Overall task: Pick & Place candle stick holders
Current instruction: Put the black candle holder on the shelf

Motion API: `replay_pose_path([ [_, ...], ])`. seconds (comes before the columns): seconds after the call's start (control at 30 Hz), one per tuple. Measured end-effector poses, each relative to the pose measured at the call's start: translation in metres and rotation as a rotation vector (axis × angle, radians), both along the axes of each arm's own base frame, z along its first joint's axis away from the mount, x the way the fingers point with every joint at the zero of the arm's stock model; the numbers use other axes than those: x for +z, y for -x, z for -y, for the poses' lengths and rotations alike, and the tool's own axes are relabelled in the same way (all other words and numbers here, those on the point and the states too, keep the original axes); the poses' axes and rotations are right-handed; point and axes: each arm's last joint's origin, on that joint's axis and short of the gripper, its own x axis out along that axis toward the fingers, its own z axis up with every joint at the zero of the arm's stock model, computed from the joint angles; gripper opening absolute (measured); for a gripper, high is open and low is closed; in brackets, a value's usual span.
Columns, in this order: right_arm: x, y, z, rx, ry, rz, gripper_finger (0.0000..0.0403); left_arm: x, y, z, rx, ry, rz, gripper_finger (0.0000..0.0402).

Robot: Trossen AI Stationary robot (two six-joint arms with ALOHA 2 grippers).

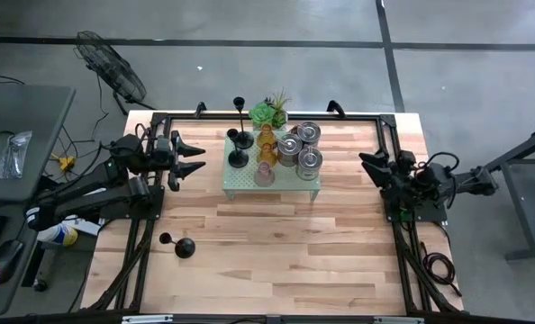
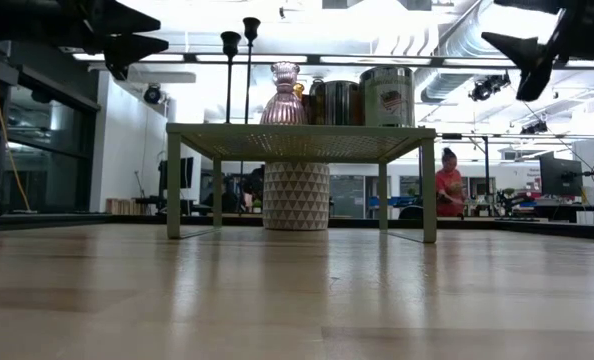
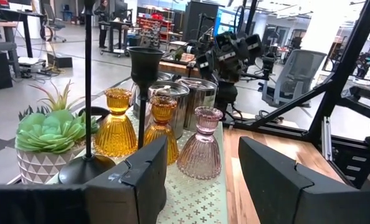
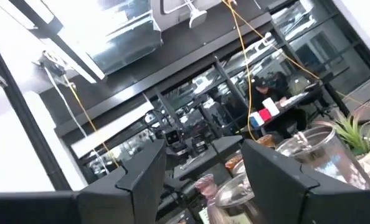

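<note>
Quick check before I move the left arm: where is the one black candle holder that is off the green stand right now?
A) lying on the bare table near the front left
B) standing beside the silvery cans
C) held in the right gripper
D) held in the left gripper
A: the black candle holder lies on its side on the wooden table, away from the stand; the left gripper and the right gripper are both open and empty.

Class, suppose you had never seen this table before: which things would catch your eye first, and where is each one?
First the pale green perforated stand at the table's far middle, crowded with black candle stick holders, amber glass holders and silvery cylindrical holders, with a green spiky plant on the table behind it. Next, one black holder lying alone near the left front. The left gripper and right gripper flank the stand, both open.
</note>
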Motion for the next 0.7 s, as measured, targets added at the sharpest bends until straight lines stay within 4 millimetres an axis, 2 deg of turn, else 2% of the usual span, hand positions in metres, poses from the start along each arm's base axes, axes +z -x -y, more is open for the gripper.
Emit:
replay_pose_path([
  [0.1, -0.009, -0.002, -0.001, 0.013, 0.029, 0.018, 0.0206, 0.0, 0.0, 0.0, 0.007, 0.001, 0.0, 0.0195],
  [0.17, -0.009, -0.002, -0.001, 0.026, 0.043, 0.027, 0.0206, 0.0, 0.0, -0.001, 0.017, 0.02, 0.003, 0.0195],
  [0.33, -0.014, -0.005, 0.001, 0.017, 0.057, -0.033, 0.0206, 0.0, 0.0, -0.001, 0.02, 0.032, 0.006, 0.0195],
  [0.47, -0.022, -0.009, 0.002, 0.079, 0.066, -0.114, 0.0206, 0.003, 0.0, 0.0, 0.016, 0.072, 0.041, 0.0195],
  [0.7, -0.035, -0.014, 0.006, 0.165, 0.068, -0.246, 0.0206, 0.037, 0.01, 0.004, 0.021, 0.084, 0.043, 0.0195],
])
